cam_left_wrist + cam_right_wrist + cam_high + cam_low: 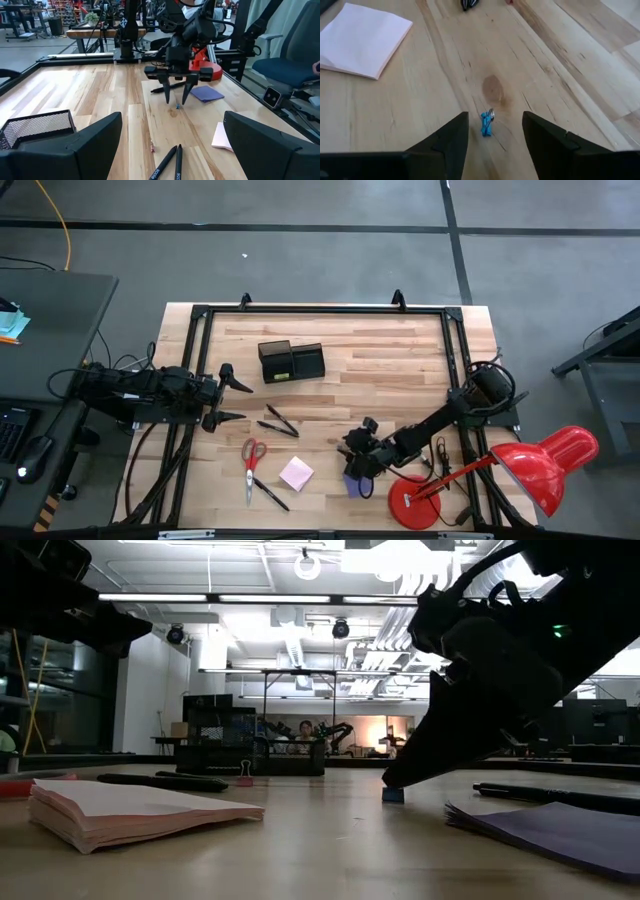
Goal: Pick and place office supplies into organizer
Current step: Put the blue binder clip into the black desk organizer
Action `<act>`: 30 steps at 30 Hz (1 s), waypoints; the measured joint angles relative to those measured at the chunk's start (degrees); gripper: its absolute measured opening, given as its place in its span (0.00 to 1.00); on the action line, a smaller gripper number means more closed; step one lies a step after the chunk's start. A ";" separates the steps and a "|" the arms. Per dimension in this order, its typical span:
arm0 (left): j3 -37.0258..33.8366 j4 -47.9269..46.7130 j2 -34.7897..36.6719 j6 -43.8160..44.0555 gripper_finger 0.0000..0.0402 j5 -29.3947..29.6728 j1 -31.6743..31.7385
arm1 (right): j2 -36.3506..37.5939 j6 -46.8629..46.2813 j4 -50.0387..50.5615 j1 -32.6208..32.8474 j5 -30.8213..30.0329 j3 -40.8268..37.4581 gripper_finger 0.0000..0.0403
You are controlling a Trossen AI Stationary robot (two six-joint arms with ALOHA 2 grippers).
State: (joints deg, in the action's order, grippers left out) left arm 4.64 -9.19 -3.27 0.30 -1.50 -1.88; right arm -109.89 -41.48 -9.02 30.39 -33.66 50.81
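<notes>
My right gripper point(495, 116) hangs low over the wood table, open, one finger on each side of a small blue clip point(486, 124) that lies on the table; I see a gap on both sides. From the left wrist view its two fingertips point(167, 96) point down just above the clip point(177, 105). A pink pad point(296, 473), a purple pad point(357, 484), red-handled scissors point(252, 461) and black pens point(279, 423) lie flat on the table. The black organizer point(291, 362) stands toward the far side. My left gripper point(238, 401) waits open at the table's left.
A red desk lamp stands with its round base point(415, 502) at the near right, close in front of my right arm, its head point(552, 464) out past the table's right edge. Another pen point(268, 492) lies near the front edge. A black frame point(320, 310) borders the table.
</notes>
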 joint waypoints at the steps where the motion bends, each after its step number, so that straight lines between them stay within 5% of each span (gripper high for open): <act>1: 0.00 0.00 0.00 0.00 0.83 0.00 -0.01 | 0.00 0.36 -0.28 0.01 -0.18 0.00 0.43; 30: 0.00 -0.50 0.00 0.00 0.83 0.00 0.01 | 0.00 -0.02 -2.02 -0.02 1.17 0.00 0.19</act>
State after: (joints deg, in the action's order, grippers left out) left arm 4.64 -9.69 -3.27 0.30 -1.50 -1.87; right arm -109.89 -41.50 -11.04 30.37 -32.50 50.81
